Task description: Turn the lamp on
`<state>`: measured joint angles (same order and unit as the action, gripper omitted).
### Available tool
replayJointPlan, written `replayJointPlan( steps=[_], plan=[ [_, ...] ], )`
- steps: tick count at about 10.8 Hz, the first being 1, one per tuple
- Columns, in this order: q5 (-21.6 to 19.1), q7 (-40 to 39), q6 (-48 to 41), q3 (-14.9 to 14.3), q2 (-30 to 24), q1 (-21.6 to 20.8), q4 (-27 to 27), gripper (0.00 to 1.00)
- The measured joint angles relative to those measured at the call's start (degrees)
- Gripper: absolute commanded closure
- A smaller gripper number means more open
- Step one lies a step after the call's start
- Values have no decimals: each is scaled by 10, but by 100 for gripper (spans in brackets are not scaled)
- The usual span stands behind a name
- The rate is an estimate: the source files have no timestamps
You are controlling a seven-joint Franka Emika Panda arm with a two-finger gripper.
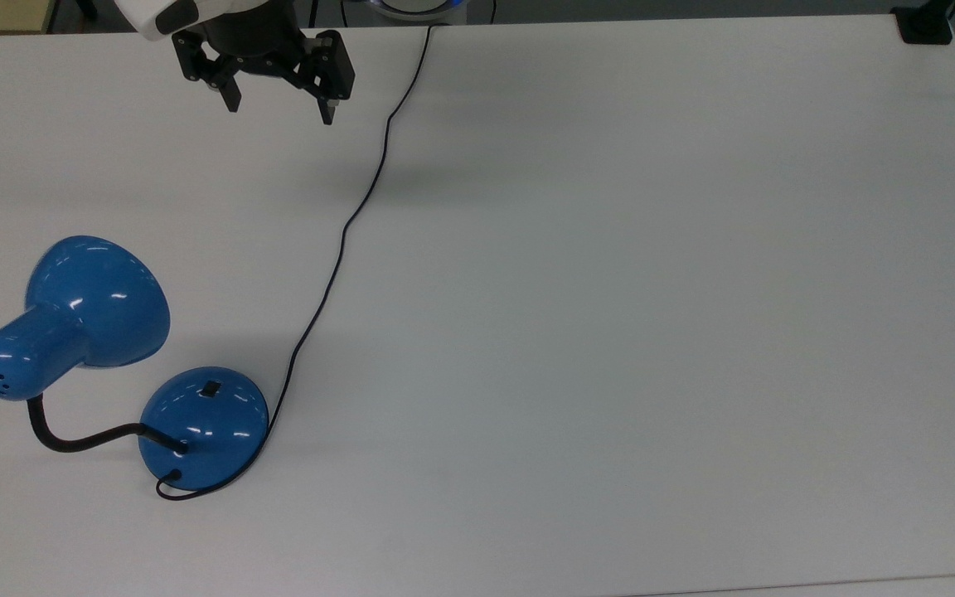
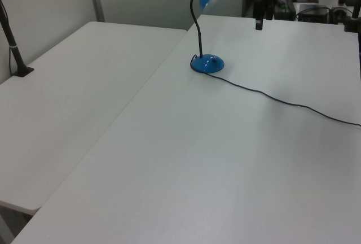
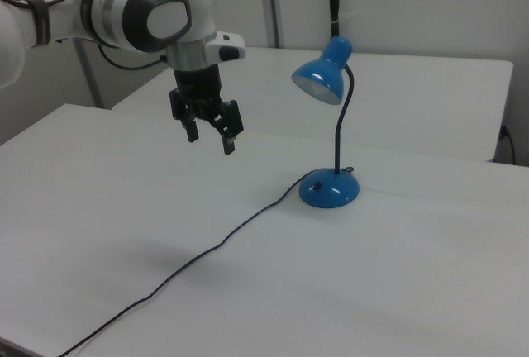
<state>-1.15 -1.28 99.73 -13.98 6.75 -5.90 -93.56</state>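
A white table (image 3: 124,233) bears a thin black cord (image 3: 207,249) running to the blue desk lamp (image 3: 329,188) standing at the right view's right. Beyond hovers the gripper (image 3: 210,135), fingers spread, empty; the arm's base is cut off.

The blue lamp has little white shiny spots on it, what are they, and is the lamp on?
In the top view, the white streaks on the lamp shade and base are glare from room lights bouncing off its glossy paint. A soft shadow lies on the table beside the base. In the right view, the inside of the shade looks dull, not glowing, so it seems off. The hand hangs open above the table.
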Motion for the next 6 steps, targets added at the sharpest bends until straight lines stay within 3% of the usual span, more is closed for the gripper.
replayJointPlan(
  steps=[6],
  plan=[
    [0,-2,-1,0,0,4,0,0]
  ],
)
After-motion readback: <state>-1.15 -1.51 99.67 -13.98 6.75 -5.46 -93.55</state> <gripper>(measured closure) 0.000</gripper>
